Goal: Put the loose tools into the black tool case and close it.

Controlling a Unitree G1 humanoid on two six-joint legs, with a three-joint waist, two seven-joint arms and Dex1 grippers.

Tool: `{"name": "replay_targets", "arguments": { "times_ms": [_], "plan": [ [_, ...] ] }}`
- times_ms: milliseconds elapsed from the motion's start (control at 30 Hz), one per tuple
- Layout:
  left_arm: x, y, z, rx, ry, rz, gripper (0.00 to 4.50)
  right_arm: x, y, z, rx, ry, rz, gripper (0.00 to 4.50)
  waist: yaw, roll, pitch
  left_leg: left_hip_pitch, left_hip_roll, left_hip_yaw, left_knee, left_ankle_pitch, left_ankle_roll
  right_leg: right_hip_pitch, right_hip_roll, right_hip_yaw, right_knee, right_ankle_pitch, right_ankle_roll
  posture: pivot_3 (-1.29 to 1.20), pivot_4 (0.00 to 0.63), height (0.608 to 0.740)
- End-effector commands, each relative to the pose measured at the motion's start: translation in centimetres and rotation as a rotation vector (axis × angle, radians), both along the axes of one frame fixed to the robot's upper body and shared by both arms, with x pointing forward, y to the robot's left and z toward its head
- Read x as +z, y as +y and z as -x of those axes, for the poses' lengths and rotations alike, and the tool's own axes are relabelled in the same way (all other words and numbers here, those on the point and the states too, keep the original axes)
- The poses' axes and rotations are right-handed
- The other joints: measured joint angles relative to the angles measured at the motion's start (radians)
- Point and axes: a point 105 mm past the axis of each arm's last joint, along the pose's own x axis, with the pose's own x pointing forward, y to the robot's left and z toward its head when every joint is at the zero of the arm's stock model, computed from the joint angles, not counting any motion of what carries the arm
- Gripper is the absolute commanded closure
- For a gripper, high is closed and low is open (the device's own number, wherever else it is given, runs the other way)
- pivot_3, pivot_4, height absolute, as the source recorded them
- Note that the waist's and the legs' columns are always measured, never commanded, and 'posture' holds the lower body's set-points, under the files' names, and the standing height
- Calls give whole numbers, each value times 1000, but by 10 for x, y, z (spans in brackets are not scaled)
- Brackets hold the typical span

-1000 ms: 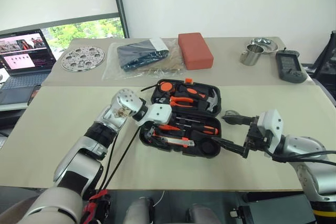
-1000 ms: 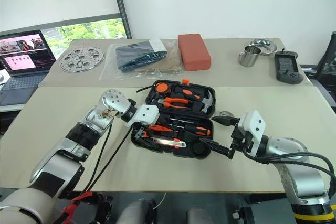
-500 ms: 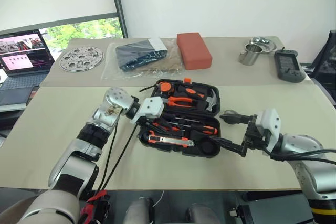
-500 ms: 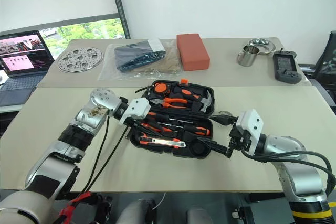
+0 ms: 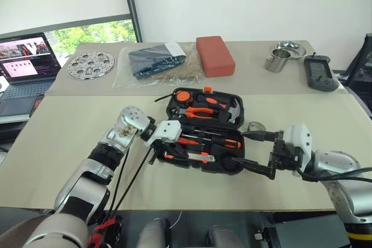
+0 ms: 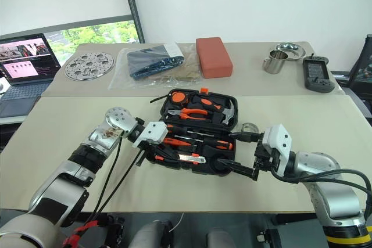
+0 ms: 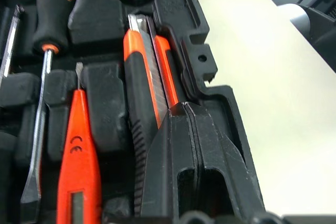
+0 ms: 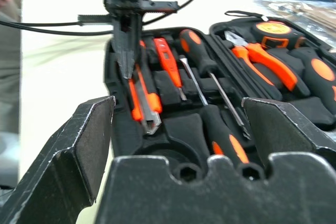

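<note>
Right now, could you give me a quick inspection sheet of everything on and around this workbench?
Surface: beige table.
Job's things: black tool case open; utility knife, screwdrivers in slots; small tape roll on the table beside it.
Clutter: bagged bundle, red block, perforated disc, steel cup, handheld device.
Grippers: left pincer shut over the knife; right pincer open beside the case.
Cables: black cables along left arm.
Surroundings: laptop, window.

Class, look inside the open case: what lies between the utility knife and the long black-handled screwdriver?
The slim all-orange screwdriver lies between the utility knife and the long screwdriver, seen in the left wrist view.
</note>
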Motion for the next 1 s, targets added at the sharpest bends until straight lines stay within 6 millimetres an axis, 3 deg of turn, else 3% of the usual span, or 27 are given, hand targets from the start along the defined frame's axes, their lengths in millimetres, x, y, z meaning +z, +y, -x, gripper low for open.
{"name": "replay_targets", "arguments": {
  "times_ms": [33,233,600,1000],
  "plan": [
    [0,-1,-8,12,-37,-14,4470,13,0,4,23,-49,-1,0,1,0,0,0,0,0,0,0,0,0,0,0,0,0,0,0,150,740],
    [-6,-2,-12,24,-36,-18,4470,13,2,4,25,-50,-5,0,7,-1,0,1,0,0,1,0,0,1,-1,0,1,0,0,0,150,740],
    [32,-10,-13,28,30,187,4470,13,3,5,22,-45,-12,0,5,-1,0,0,0,-1,3,0,0,-1,-1,0,5,0,0,0,150,740],
    [7,1,-19,33,-17,46,4470,13,3,4,16,-52,-14,0,0,-1,1,0,0,-1,3,0,0,-1,0,0,5,0,0,0,150,740]
  ]
}}
